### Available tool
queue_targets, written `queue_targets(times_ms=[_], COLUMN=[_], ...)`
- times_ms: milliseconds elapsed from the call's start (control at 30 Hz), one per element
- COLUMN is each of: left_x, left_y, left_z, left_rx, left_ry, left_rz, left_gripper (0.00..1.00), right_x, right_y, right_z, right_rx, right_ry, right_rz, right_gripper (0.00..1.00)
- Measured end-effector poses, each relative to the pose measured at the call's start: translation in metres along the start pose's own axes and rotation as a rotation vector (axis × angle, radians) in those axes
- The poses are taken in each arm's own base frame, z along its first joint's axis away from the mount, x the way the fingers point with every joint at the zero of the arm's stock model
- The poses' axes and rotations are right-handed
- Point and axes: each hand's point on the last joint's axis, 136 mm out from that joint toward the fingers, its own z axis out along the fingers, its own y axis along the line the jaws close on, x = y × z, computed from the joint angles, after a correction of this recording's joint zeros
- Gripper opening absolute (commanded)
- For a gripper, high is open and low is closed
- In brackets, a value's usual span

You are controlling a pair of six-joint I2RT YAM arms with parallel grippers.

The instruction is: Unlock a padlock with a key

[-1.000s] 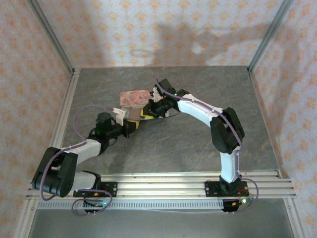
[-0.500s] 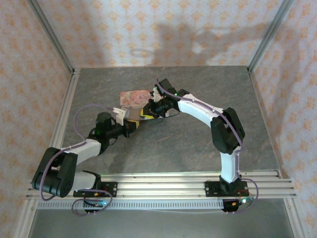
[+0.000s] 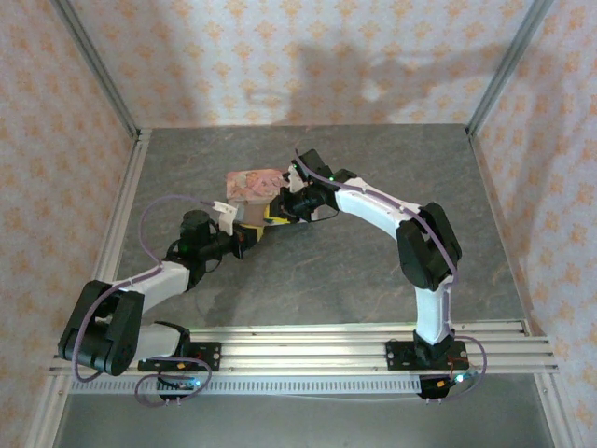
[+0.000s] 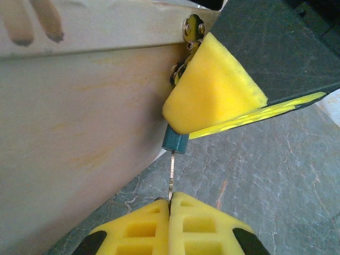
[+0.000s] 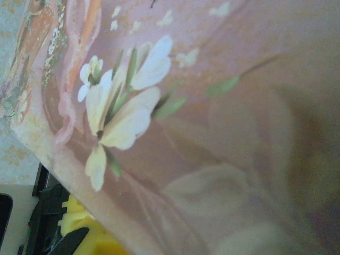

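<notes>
Though a yellow finger [image 4: 212,90] of the right gripper [image 3: 275,211], its grip unreadable, hides the padlock [image 4: 176,142] top beside the pink box [image 4: 79,133], the left wrist view shows the left gripper [image 4: 170,202] pinching the key [image 4: 171,175], whose blade meets the padlock's underside, a detail too small to make out from above.

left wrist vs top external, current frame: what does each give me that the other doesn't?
Left wrist: the key pinched in the left gripper, its shaft running up to the underside of the bluish padlock, with the right gripper's yellow pad over the padlock's top. Top external: the full pose of the left arm and right arm, meeting at the near side of the pink box. Shared: the box and the grey table.
</notes>
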Motion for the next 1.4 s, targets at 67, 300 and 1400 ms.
queue_targets(times_ms=[67,300,1400], left_x=[0.0006,0.0003,-0.0026], left_y=[-0.0011,-0.0008,-0.0024], left_z=[0.0006,0.0006,0.001], left_rx=[0.003,0.0,0.0], left_ry=[0.002,0.001,-0.01], left_rz=[0.002,0.002,0.017], left_gripper=[0.0,0.0,0.0], right_x=[0.0005,0.0005,0.0022], right_y=[0.0002,0.0002,0.0047], right_z=[0.0001,0.0001,-0.0031], right_rx=[-0.001,-0.002,-0.057], right_ry=[0.002,0.002,0.023], right_rz=[0.0,0.0,0.02], right_gripper=[0.0,0.0,0.0])
